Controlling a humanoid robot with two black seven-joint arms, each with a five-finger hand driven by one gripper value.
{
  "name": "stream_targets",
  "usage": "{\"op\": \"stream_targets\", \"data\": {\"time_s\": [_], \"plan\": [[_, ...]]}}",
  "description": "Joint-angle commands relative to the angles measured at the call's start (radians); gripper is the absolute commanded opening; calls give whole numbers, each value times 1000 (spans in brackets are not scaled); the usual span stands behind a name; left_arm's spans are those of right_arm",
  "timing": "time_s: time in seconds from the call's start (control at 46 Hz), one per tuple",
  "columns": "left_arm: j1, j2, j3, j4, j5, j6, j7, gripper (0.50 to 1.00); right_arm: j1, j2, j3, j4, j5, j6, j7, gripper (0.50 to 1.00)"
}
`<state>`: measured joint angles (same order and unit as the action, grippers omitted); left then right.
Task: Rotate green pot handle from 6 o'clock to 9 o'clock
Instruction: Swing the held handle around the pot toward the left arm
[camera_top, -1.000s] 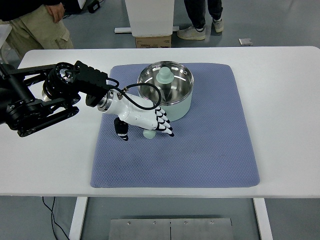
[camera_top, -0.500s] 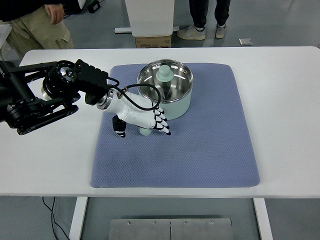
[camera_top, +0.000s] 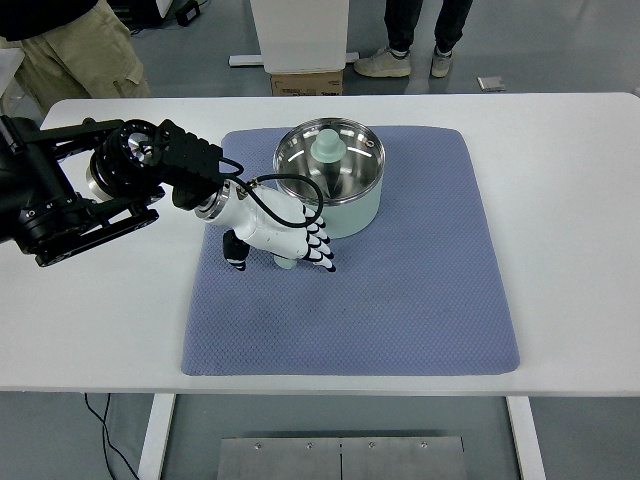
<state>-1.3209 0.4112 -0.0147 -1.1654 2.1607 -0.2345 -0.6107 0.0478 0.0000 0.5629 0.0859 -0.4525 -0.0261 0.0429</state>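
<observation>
Setting: We saw a white desk (camera_top: 560, 200) carrying a blue-grey quilted mat (camera_top: 400, 300), viewed steeply from above.
Pot: A pale green pot (camera_top: 331, 177) with a shiny steel interior stood on the far half of the mat, near its middle.
Inside the pot: A pale green knobbed piece (camera_top: 326, 148) sat near the middle; we could not tell what it was.
Handle: The pot handle (camera_top: 287, 262) ran from the pot's near-left side toward the robot, its rounded pale green end showing just below the white palm.
Left hand: The left hand (camera_top: 290, 238), white with black-tipped fingers (camera_top: 322, 252), lay over the handle, the fingers stretched out open beside it and the thumb (camera_top: 236, 256) pointing down on the handle's left. We judged it not closed on the handle.
Left arm: The black arm (camera_top: 90, 190) reached in from the left edge across the bare desk.
Right arm: We saw none of it.
Background: Beyond the desk stood a person in tan trousers (camera_top: 85, 60) at far left, another person's legs and pale shoes (camera_top: 410, 62) at the top, and a cardboard box (camera_top: 307, 82) under a white stand.
</observation>
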Motion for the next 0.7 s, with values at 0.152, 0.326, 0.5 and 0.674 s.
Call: {"op": "stream_targets", "data": {"time_s": [0.152,0.326,0.5,0.674], "plan": [[0,0,2,1,22,-2,0,1000,0,0,0,0,0,0,0,1000],[-1,0,-1,1,82,0,0,1000,0,0,-1,0,0,0,0,1000],[-3,1,-1,1,96,1,0,1000,0,0,0,0,0,0,0,1000],[-14,3,-2,1,108,3,0,1000,0,0,-1,0,0,0,0,1000]]}}
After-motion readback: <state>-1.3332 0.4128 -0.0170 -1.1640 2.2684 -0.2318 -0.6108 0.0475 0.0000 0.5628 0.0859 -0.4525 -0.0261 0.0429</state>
